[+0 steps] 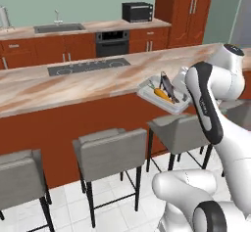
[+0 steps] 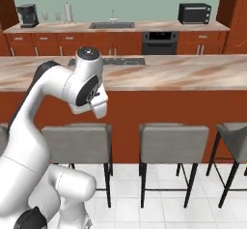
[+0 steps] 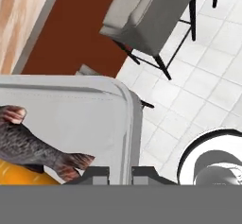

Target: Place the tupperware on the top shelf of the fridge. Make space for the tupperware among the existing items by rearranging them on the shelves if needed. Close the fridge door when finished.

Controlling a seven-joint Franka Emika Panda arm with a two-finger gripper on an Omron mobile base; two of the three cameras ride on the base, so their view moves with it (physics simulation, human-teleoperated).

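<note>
Two dark fingertips (image 3: pixel 97 175) of the gripper (image 3: pixel 119 175) are clamped on the rim of the tupperware (image 1: pixel 164 97), which is lifted in the air, tilted, just off the edge of the marble counter (image 1: pixel 59 81) and above a grey stool (image 1: pixel 179 126). Inside lie an orange carrot and a grey fish (image 3: pixel 28 147) (its tail points toward the gripper).

Smooth translucent plastic tupperware (image 1: pixel 164 98); glossy marble-look counter (image 1: pixel 73 81); matt grey stools (image 1: pixel 110 150)
</note>
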